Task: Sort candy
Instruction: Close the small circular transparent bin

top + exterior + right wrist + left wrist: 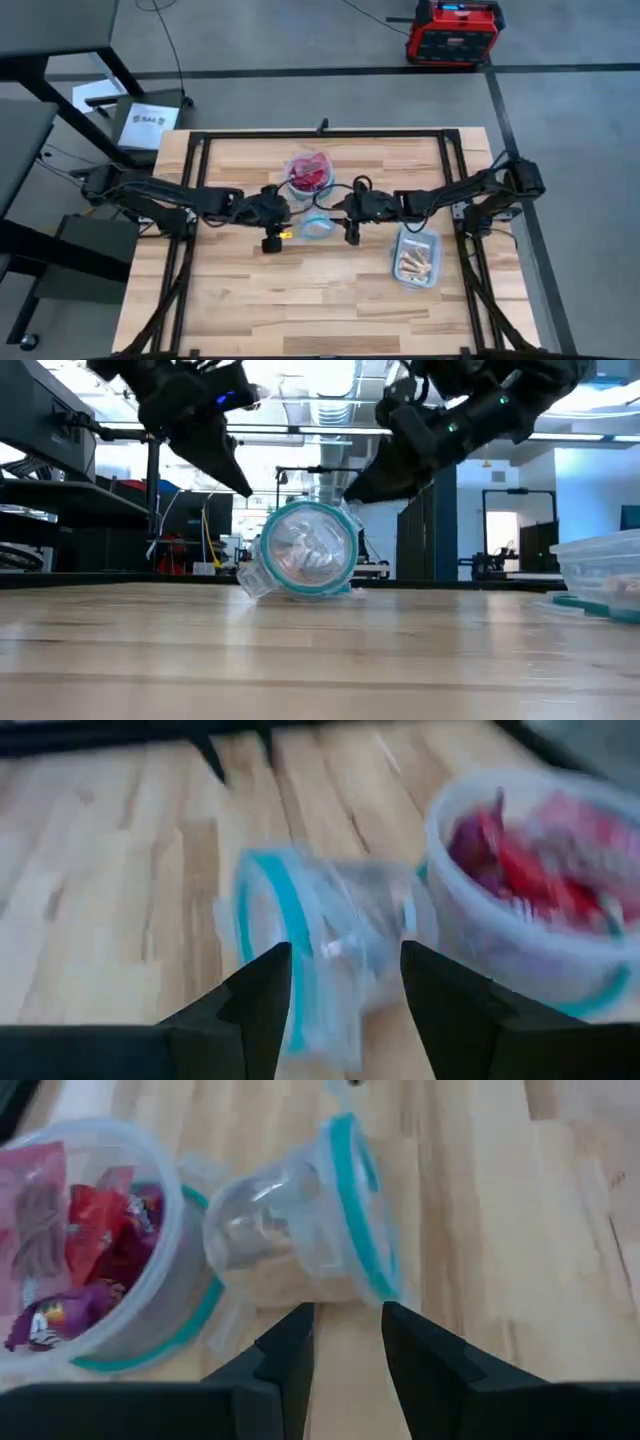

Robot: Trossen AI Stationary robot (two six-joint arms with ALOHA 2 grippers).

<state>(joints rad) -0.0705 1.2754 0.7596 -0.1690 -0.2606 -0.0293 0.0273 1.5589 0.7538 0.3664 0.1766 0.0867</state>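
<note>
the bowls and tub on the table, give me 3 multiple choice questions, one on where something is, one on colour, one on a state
1. Where is the clear rectangular tub?
A. on the right arm's side of the table
B. on the left arm's side
C. stacked on a bowl

2. What colours are the candy in the upright bowl?
A. green and blue
B. red, pink and purple
C. black only

3. How does the smaller bowl lie?
A. upright and full
B. upside down on the tub
C. tipped on its side

Answers
1. A: the high view shows it near the right arm, away from the bowls.
2. B: the left wrist view shows red, pink and purple wrappers inside.
3. C: the low view shows its teal rim facing sideways, with the open left gripper and open right gripper both close to it.
</note>
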